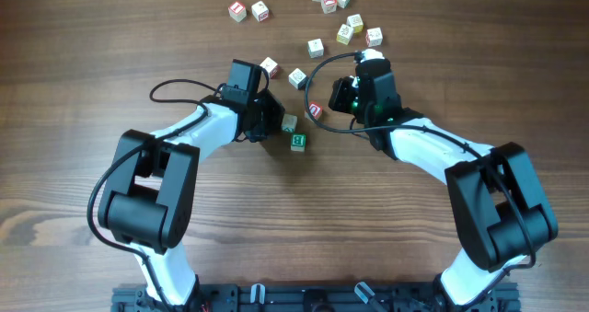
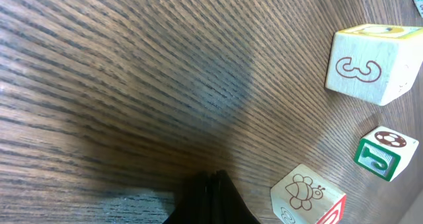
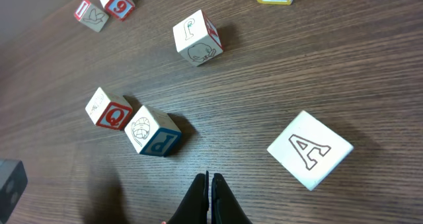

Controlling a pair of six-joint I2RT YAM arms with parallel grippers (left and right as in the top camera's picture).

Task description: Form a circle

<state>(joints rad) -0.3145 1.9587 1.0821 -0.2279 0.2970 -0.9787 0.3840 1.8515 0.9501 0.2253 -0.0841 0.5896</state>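
Barely started tbh: no circle yet, just blocks [image 1: 316, 47] scattered loose across the table [image 1: 92, 54], with left gripper [image 2: 211, 196] and right gripper [image 3: 210, 196] both pinched shut on nothing.

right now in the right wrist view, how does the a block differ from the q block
The A block has a black outlined letter on a white face; the Q block has a red letter face. The A block sits alone; the Q block sits close beside a blue-lettered block. Both are small cubes on the wooden table.
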